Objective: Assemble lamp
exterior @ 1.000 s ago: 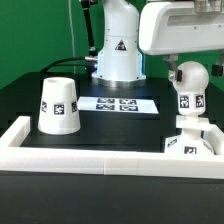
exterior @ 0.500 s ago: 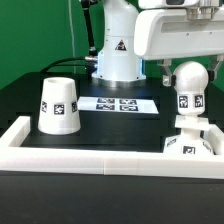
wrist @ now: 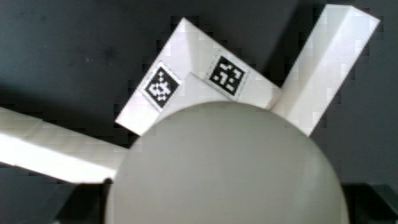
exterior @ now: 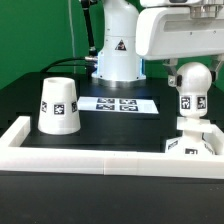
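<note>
The white lamp bulb (exterior: 191, 88) stands upright on the white lamp base (exterior: 191, 140) at the exterior view's right. My gripper (exterior: 190, 72) is right above it, with its fingers down beside the bulb's top. One dark finger (exterior: 171, 71) shows just left of the bulb, and the gripper is closed on the bulb. In the wrist view the bulb's round top (wrist: 222, 165) fills the lower half. The white lamp hood (exterior: 58, 104) stands alone at the exterior view's left.
The marker board (exterior: 119, 103) lies flat at mid table. A white wall (exterior: 100, 160) runs along the near edge, with a side arm (exterior: 12, 133). The robot's base (exterior: 118, 50) is behind.
My hand has stayed about where it was over the bulb's top. The bulb, base and hood have stayed in place.
</note>
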Available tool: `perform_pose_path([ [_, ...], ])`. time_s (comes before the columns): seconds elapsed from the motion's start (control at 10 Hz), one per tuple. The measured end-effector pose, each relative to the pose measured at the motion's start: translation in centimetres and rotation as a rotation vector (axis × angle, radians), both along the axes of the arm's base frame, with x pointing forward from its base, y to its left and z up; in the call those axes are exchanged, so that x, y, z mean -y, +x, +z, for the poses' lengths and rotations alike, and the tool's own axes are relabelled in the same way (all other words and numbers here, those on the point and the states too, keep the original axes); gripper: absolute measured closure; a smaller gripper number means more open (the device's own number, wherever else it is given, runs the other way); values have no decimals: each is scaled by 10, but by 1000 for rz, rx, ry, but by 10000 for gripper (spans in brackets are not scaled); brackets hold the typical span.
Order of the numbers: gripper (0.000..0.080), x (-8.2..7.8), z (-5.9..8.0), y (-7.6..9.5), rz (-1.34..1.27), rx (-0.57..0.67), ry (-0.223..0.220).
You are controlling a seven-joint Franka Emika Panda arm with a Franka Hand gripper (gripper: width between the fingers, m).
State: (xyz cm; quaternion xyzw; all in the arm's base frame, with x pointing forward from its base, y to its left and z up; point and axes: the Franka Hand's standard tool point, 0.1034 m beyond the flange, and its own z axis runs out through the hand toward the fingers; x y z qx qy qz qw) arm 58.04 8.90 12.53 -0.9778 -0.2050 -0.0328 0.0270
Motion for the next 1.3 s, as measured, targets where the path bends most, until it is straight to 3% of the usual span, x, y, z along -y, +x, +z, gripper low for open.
perform_pose_path([
  [0.3, 222, -1, 0, -1, -85, -15, 4],
  [0.6, 220, -9, 1, 3, -379, -75, 10],
  [0.9, 220, -8, 1, 15, -594, -117, 54],
  [1.3, 220, -13, 2, 17, -834, -130, 70],
])
